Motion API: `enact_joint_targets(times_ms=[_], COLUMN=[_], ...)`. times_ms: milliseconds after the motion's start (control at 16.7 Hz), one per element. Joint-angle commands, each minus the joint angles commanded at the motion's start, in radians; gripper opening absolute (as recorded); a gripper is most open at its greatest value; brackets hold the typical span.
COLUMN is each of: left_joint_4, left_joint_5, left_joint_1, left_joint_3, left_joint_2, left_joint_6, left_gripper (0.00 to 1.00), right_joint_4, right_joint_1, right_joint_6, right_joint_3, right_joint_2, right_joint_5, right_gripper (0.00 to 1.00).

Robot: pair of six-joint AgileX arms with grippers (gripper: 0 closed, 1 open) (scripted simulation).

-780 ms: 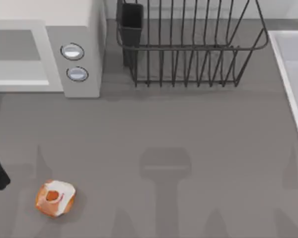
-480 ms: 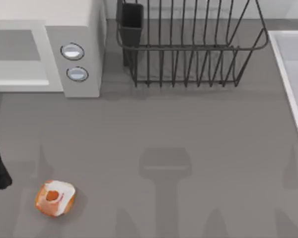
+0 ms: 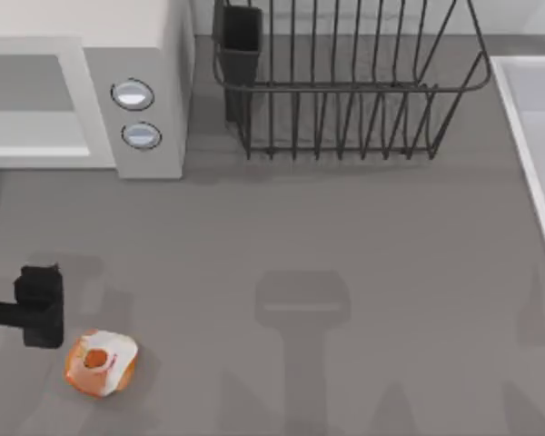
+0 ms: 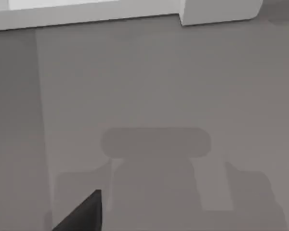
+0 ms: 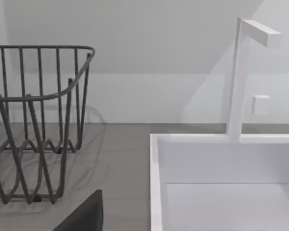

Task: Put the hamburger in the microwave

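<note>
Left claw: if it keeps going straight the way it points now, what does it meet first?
Probably the table. In the top view the left claw points down at bare table; the hamburger sits just off that line, nearer the front edge. Height unclear.

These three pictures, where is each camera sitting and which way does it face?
Top view: above the table, looking down on the microwave, hamburger, dish rack; left gripper enters from the left.
Left wrist view: looks over bare table to the microwave, shared with top.
Right wrist view: faces the dish rack and sink, both shared with top.
</note>
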Motion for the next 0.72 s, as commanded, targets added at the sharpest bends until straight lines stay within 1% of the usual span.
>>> enact_joint_targets(times_ms=[420, 600, 720], left_joint_4=[-0.36, -0.467, -0.513], left_joint_5=[-0.001, -0.001, -0.001], left_joint_1=[-0.156, -0.203, -0.223], left_joint_3=[0.365, 0.473, 0.519], left_joint_2=[0.627, 0.816, 0.893], left_joint_6=[-0.013, -0.017, -0.019], left_gripper=[1.0, 1.0, 1.0], right_joint_4=[0.0, 0.0, 0.0], right_joint_1=[0.0, 0.0, 0.0], right_joint_6=[0.0, 0.0, 0.0], right_joint_3=[0.0, 0.0, 0.0], right_joint_2=[0.0, 0.0, 0.0], right_joint_5=[0.0, 0.0, 0.0], right_gripper=[1.0, 1.0, 1.0])
